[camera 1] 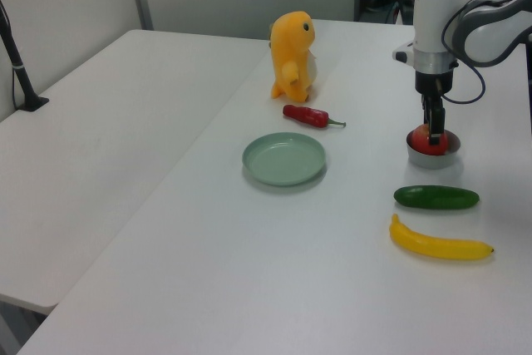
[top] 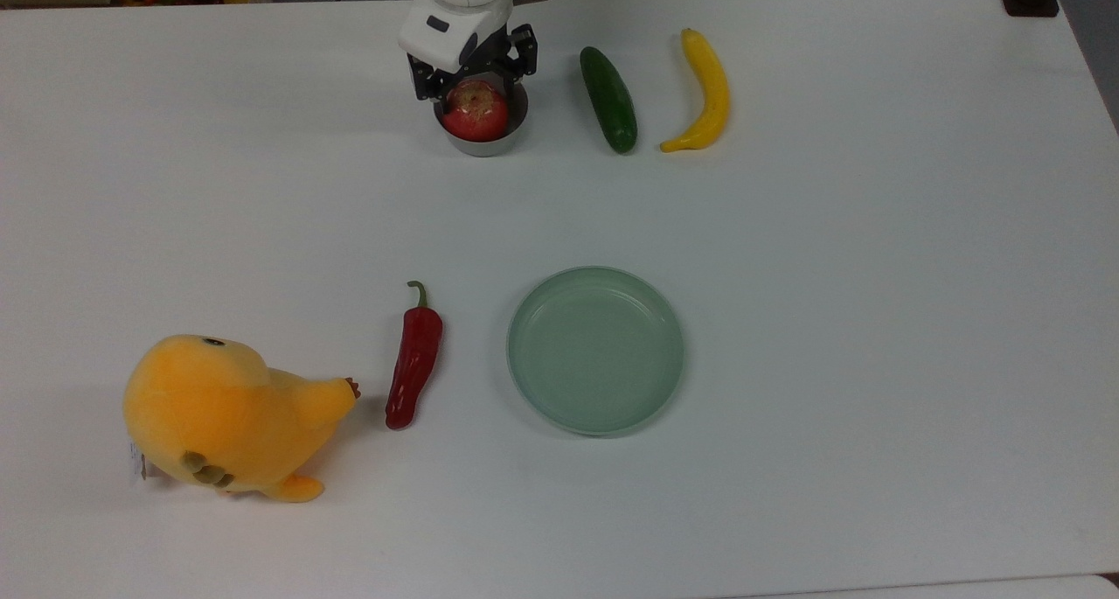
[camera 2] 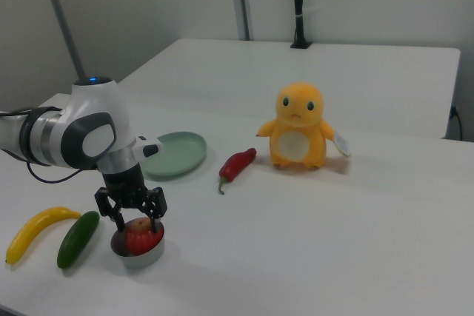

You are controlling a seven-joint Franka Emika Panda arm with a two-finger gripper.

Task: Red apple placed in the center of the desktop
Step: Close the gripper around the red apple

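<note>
Apple (top: 475, 110), red, sits in a small metal bowl (top: 483, 141) at the top view's upper edge of the white surface (top: 874, 275), stem dimple up, jaws apart straddling it. Cucumber (top: 608, 100), banana (top: 705, 91) beside; green plate (top: 596, 349), chili (top: 414, 358), plush toy (top: 223, 416) well apart.

Top view: the red apple (top: 475, 112) sits in a small bowl (top: 481, 141) near the far edge of the desktop (top: 874, 319), with the gripper (top: 473, 87) directly over it, a finger either side. To the top view's right of the bowl lie a cucumber (top: 608, 100), then a banana (top: 703, 92). Nearer, left to right in the top view: plush toy (top: 223, 415), chili pepper (top: 414, 356), plate (top: 596, 350), all apart.
</note>
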